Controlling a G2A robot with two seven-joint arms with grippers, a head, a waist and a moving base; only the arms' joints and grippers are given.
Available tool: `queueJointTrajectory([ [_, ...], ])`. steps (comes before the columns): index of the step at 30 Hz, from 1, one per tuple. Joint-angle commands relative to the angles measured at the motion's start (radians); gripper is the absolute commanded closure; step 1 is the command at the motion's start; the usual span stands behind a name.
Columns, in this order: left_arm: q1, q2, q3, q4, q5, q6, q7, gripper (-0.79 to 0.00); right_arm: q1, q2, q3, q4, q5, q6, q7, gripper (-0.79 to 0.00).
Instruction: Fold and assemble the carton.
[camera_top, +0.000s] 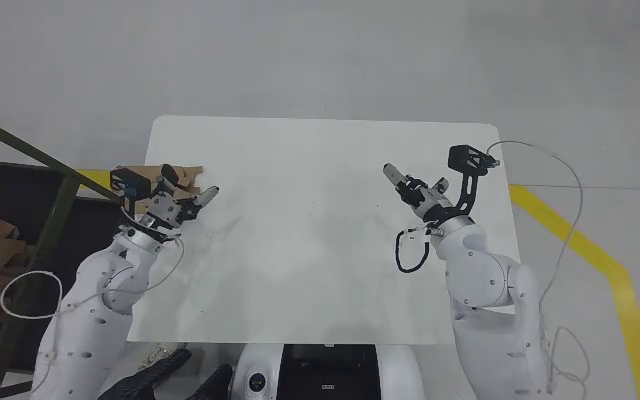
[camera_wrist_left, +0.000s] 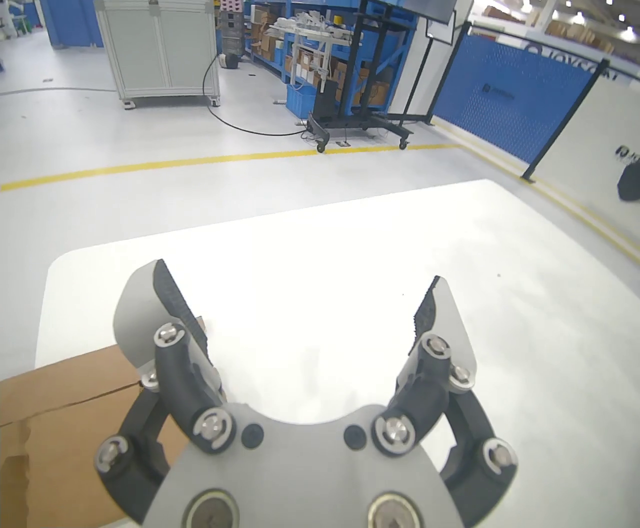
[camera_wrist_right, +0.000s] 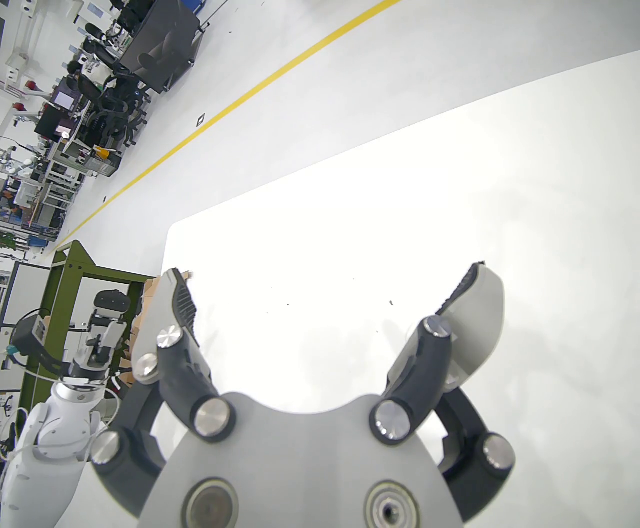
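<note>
While the carton (camera_wrist_left: 65, 400) lies flat, brown and creased at the desk's (camera_wrist_left: 350, 240) left edge, your left gripper (camera_wrist_left: 300, 295) hovers just beside it, fingers spread wide and empty. Your right gripper (camera_wrist_right: 327, 280) sits well apart, equally wide, holding nothing.

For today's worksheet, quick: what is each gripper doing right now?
Left gripper: jaws open, holding nothing, near the carton.
Right gripper: jaws open, holding nothing.
</note>
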Motion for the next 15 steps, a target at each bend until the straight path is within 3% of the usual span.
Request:
queueJointTrajectory([
  [1,0.004,0.002,-0.035,0.005,-0.093,-0.022,-0.043,-0.785,0.000,0.000,0.000,0.000,0.000,0.000,0.000,-0.785],
  [8,0.021,0.011,-0.146,0.049,-0.419,-0.119,-0.198,-0.785,0.000,0.000,0.000,0.000,0.000,0.000,0.000,-0.785],
  [15,0.006,0.018,-0.221,0.181,-0.721,-0.163,-0.333,-0.785,0.000,0.000,0.000,0.000,0.000,0.000,0.000,-0.785],
])
